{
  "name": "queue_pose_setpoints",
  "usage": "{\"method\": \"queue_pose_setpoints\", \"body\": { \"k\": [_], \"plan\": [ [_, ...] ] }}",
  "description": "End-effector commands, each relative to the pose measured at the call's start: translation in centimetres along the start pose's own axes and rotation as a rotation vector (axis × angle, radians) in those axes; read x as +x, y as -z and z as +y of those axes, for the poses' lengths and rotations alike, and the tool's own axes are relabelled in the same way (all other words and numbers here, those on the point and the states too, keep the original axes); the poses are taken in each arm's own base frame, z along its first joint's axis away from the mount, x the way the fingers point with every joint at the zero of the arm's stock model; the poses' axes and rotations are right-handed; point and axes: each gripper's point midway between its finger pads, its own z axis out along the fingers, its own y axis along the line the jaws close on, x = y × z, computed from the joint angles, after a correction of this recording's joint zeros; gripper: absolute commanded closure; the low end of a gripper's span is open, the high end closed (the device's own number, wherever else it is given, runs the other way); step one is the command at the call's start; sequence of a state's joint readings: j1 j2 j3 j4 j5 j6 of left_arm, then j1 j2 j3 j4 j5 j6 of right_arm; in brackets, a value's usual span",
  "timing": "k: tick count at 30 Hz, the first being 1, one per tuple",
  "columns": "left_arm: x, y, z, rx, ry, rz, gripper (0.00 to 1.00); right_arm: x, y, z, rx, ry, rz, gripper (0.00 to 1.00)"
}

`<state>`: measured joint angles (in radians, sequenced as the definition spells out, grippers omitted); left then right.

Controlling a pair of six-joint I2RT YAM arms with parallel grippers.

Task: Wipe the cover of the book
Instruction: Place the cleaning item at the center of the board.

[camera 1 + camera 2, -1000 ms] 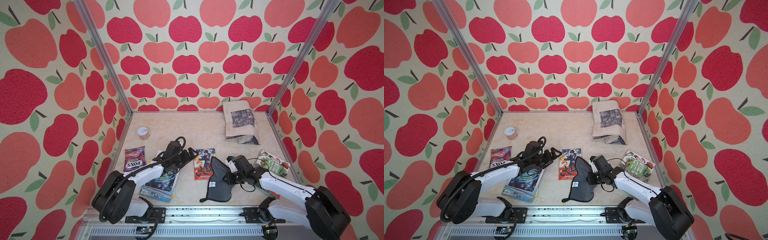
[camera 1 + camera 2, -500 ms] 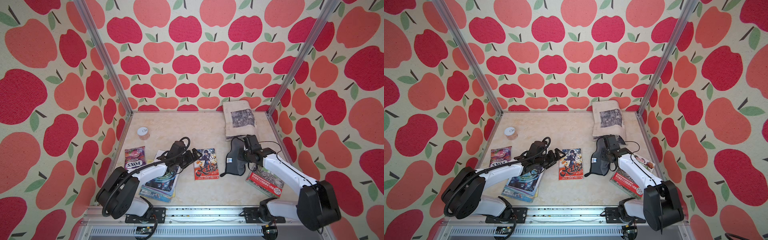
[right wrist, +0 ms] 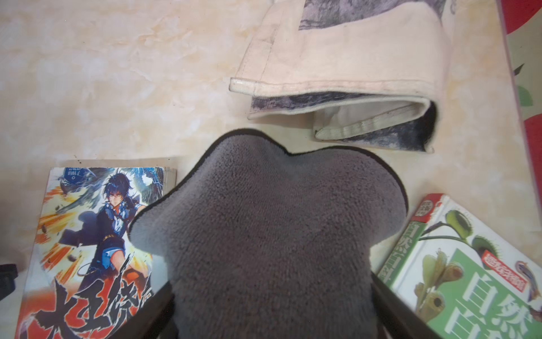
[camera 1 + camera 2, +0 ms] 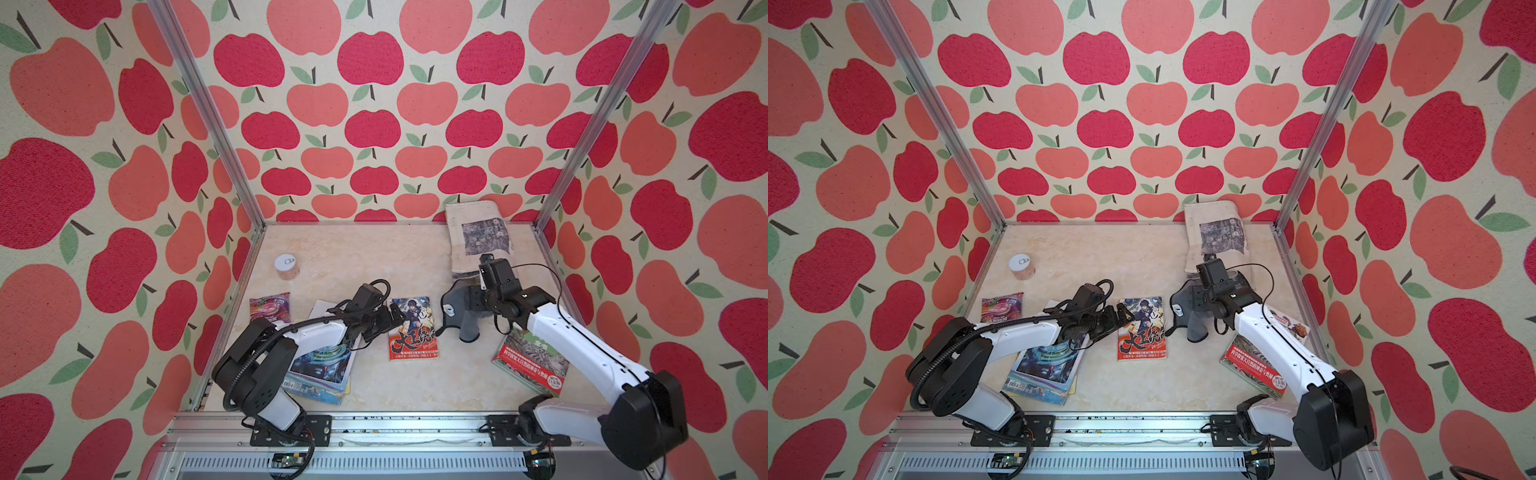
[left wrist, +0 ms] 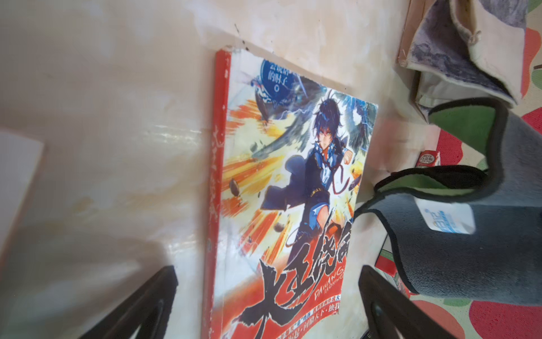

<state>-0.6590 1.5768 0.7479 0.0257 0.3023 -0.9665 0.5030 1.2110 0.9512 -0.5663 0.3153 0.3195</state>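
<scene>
Your right arm (image 4: 582,336) has swung up and back from the front of the table (image 4: 374,257) since a second ago, carrying the grey cloth (image 4: 463,309) with it. The book (image 4: 413,328) lies where it did, and your left arm (image 4: 316,330) has sunk a little.

The book rests flat and cover up near the middle of the table, its red spine toward your left arm. Most of its cover is bare in both top views. The grey cloth hangs in the air just to the right of it. In the left wrist view one dark-edged corner of the cloth (image 5: 469,234) reaches the right edge of the book (image 5: 293,190).

Your right gripper (image 3: 272,311) points into the cloth. Its fingers (image 3: 390,302) stand wide apart, with the cloth (image 3: 278,234) filling the gap between them. Whether the pads press on the fabric you cannot tell, since the pile hides them.

Your left gripper (image 4: 392,320) hovers low at the book's left edge, jaws spread wide and holding nothing.

Under your right arm lies a green plant book (image 4: 532,368), and behind the cloth a folded cream bag (image 4: 478,237). Your left arm reaches over a stack of magazines (image 4: 320,370), with a snack packet (image 4: 270,307) and a small can (image 4: 286,266) farther back on that side.
</scene>
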Motion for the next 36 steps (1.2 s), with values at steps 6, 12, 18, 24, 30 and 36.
{"method": "queue_pose_setpoints", "body": {
  "k": [6, 12, 18, 24, 30, 36],
  "plan": [
    [0.2, -0.9, 0.3, -0.020, -0.002, 0.027, 0.01, 0.9, 1.8, -1.7, -0.004, 0.007, 0.021, 0.01],
    [0.2, -0.5, 0.0, -0.005, -0.003, 0.021, 0.01, 4.3, 0.0, -1.4, -0.062, -0.026, 0.220, 0.01],
    [0.4, -0.4, -0.3, 0.024, 0.000, 0.028, 0.01, 4.1, 0.4, 1.8, -0.505, -0.351, 0.266, 0.01],
    [0.4, -0.1, -0.4, 0.033, 0.003, 0.021, 0.01, 2.8, 2.5, -5.1, 0.023, -0.110, 0.119, 0.01],
    [0.3, 0.1, -0.4, 0.034, 0.008, 0.019, 0.01, -1.4, 7.3, -4.3, -0.069, -0.107, -0.148, 0.01],
    [0.0, 0.1, -0.5, 0.048, 0.019, 0.020, 0.01, -5.0, 10.4, 1.6, -0.569, -0.262, -0.253, 0.03]
  ]
}}
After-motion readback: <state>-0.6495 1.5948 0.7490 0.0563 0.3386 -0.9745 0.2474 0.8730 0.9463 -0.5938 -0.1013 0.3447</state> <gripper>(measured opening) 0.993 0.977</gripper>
